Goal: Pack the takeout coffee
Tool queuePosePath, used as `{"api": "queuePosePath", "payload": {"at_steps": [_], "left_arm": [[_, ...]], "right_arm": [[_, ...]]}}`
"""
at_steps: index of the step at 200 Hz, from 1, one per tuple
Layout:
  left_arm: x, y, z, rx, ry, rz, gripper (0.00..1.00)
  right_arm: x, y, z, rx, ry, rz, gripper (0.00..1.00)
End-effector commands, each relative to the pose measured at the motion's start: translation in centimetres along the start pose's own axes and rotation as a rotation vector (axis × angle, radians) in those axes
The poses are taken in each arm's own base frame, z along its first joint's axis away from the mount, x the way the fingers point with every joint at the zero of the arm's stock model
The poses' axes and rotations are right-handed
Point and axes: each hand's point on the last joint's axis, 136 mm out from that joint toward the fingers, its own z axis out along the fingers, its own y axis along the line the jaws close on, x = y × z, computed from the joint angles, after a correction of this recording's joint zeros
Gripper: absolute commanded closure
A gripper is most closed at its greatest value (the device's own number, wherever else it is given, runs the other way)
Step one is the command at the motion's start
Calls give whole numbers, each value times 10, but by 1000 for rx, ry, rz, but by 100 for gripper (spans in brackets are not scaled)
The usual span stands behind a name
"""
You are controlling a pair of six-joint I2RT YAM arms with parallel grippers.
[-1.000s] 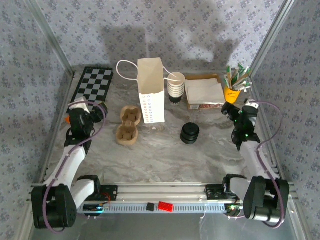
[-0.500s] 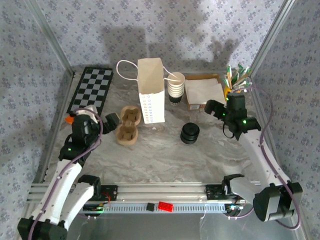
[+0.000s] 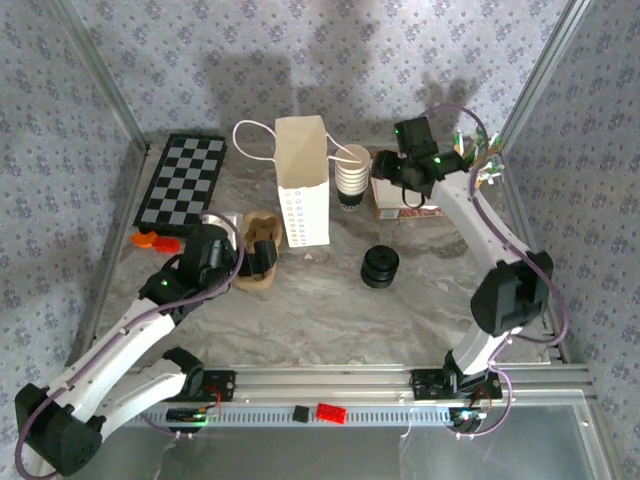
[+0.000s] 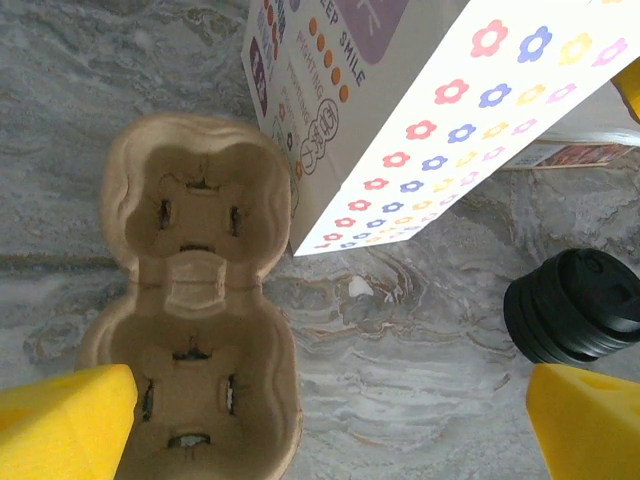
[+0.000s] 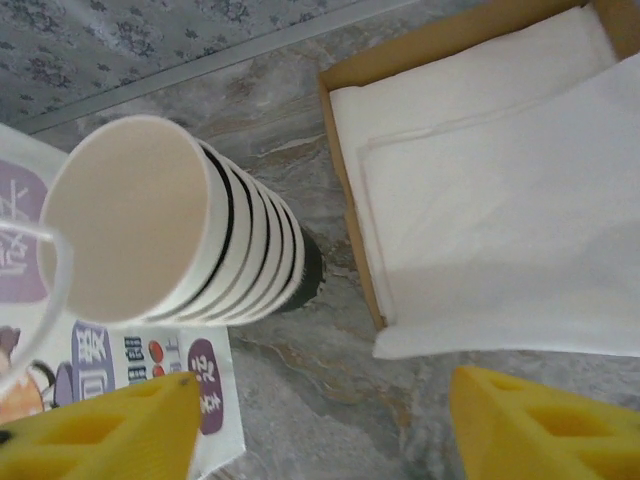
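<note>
Arms have both swung inward: right jaws open beside the cup stack (image 5: 180, 240), left jaws wide over the carrier (image 4: 190, 330); packing barely begun.

On the marbled bench (image 3: 330, 310), a white paper bag (image 3: 303, 190) stands upright towards 12 o'clock. A stack of lidless striped cups (image 3: 352, 175) is close at the bag's 3 o'clock side, and a cardboard box (image 5: 450, 32) of white napkins (image 5: 500, 180) lies farther that way. A two-cup pulp carrier (image 4: 200, 290) lies at the bag's 8 o'clock, and a checkerboard mat (image 3: 185, 180) lies flat at the bench's 10 o'clock corner.
</note>
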Motion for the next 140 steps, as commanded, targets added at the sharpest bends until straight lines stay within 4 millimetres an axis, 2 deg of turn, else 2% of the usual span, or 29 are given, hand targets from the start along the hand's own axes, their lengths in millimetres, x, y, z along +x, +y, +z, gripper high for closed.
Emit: {"api": "queuePosePath", "payload": {"at_steps": [1, 46, 95, 140], "left_arm": [[-19, -5, -7, -5, -54, 49, 0], [-25, -4, -12, -18, -76, 59, 0], [-27, -2, -12, -30, -82, 61, 0], [-27, 0, -12, -44, -80, 57, 0]], "right_arm": [[-5, 14, 11, -25, 38, 19, 38], [-22, 40, 37, -51, 60, -9, 45], [-18, 47, 55, -52, 103, -18, 58], [-15, 45, 58, -39, 129, -30, 68]]}}
